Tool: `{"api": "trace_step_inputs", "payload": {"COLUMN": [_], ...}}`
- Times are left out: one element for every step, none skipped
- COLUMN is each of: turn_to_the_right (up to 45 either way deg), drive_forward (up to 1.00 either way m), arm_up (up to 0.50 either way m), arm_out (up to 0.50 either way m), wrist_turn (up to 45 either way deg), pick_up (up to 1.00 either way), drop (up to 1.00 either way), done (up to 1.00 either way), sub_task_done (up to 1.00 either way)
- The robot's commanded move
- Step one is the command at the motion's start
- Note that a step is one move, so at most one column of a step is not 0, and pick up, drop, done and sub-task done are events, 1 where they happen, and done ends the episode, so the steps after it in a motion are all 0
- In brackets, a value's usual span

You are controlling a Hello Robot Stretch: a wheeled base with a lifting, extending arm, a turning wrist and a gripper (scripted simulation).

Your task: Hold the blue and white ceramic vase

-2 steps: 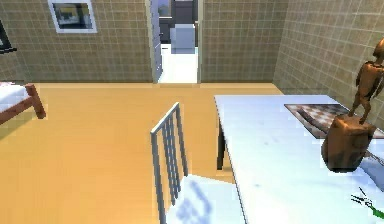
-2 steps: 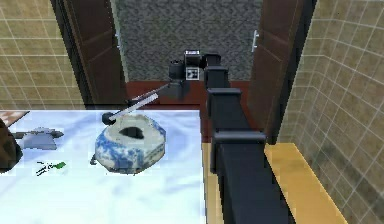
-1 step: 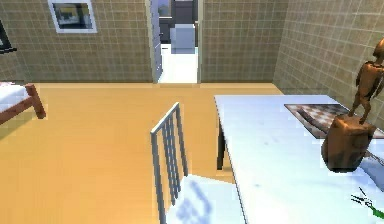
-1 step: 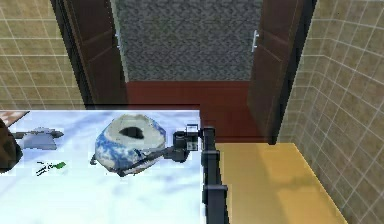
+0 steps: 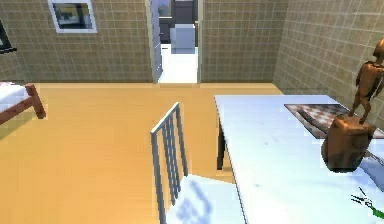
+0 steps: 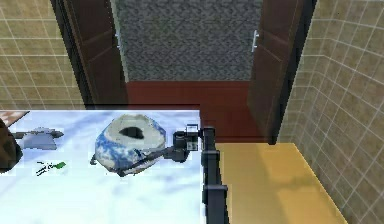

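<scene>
Blue and white vase (image 6: 115,150) sits on the white table (image 6: 90,195), near the far corner at the arm side view's right, its pale mouth turned up. The arm (image 6: 212,185) comes up along that end edge of the table. The gripper (image 6: 135,165) reaches left, and its thin fingers (image 6: 150,158) cross the front of the vase. Can't tell the claw's state or whether it holds anything, since the vase rests on the table right behind it.

Further left on the table:
- a small grey thing (image 6: 40,135)
- a green and black scrap (image 6: 48,167), nearer the near edge
- a brown thing (image 6: 5,150), at the picture's left edge

Room to move, arm side view:
- Dark wooden double doors (image 6: 95,50) stand open past the table's far edge. Red floor (image 6: 190,95) runs through them to a patterned wall.
- Bare orange floor (image 6: 270,180) lies off the table's end, out to the tiled wall.

Forward view:
- The table's left edge runs up the middle, with a grey-backed chair (image 5: 170,150) just beside it. The gap between them is tight.
- A brown statue (image 5: 368,85), a brown rounded thing (image 5: 348,142) and a dark board (image 5: 318,115) stand towards the table's right edge.
- Wide bare floor (image 5: 90,150) lies left of the chair, as far as a bed corner (image 5: 20,100).
- An open doorway (image 5: 180,45) is in the far wall straight ahead.
</scene>
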Motion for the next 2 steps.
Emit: {"api": "trace_step_inputs", "payload": {"turn_to_the_right": [0.0,0.0], "drive_forward": [0.00,0.00], "arm_up": [0.10,0.00], "arm_out": [0.00,0.00], "wrist_turn": [0.0,0.0], "pick_up": [0.00,0.00], "drop": [0.00,0.00], "done": [0.00,1.00], "sub_task_done": [0.00,0.00]}}
